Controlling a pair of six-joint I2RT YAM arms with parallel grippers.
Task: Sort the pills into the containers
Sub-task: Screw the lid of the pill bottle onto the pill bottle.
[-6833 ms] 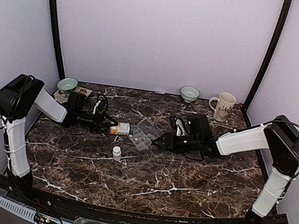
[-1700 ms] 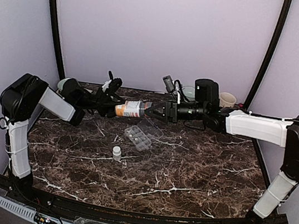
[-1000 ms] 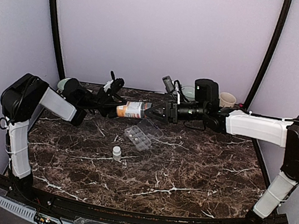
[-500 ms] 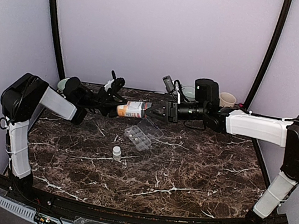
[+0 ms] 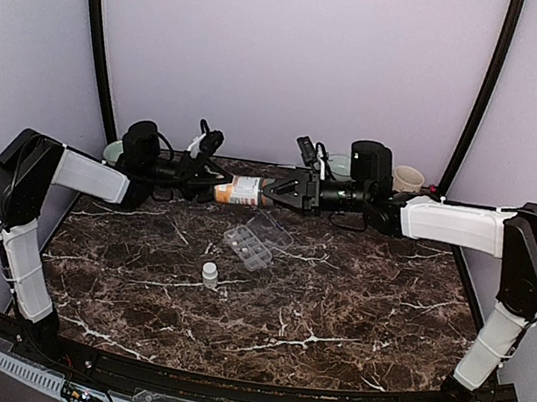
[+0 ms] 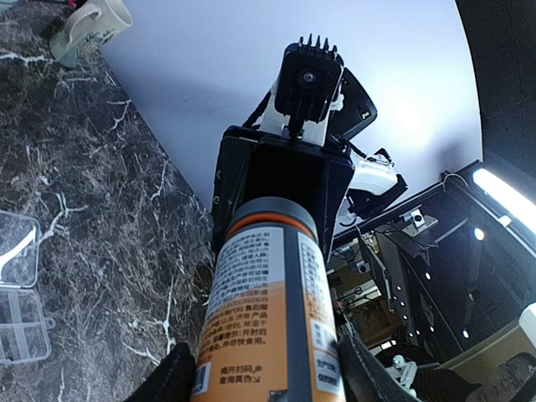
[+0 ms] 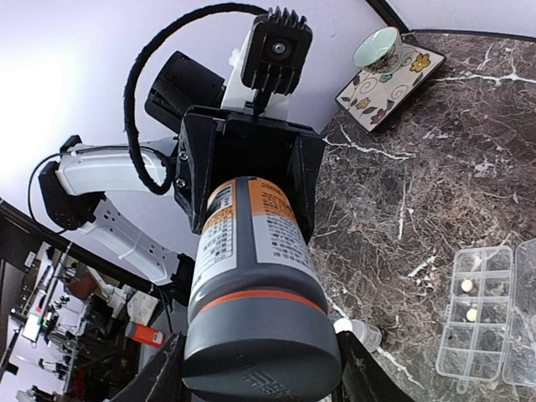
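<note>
An amber bottle [image 5: 240, 191] with a white label and grey cap hangs level above the back of the table, held from both ends. My left gripper [image 5: 210, 188] is shut on its body [image 6: 266, 322]. My right gripper [image 5: 275, 189] is shut on its grey cap [image 7: 264, 343]. The containers are the compartments of a clear organiser box [image 5: 252, 243] lying open on the marble below the bottle. Two pale pills [image 7: 467, 286] sit in its compartments [image 7: 477, 314]. The box edge [image 6: 17, 293] also shows in the left wrist view.
A tiny white bottle [image 5: 209, 273] stands in front of the box, also seen as the tiny bottle [image 7: 360, 333]. A green bowl [image 7: 377, 46] on a patterned tile sits back left. Another bowl [image 5: 339, 165] and a mug [image 5: 408, 179] stand at the back right.
Both arms have lifted the bottle a little and levelled it. The left arm has stretched out higher. Both grips are unchanged.
</note>
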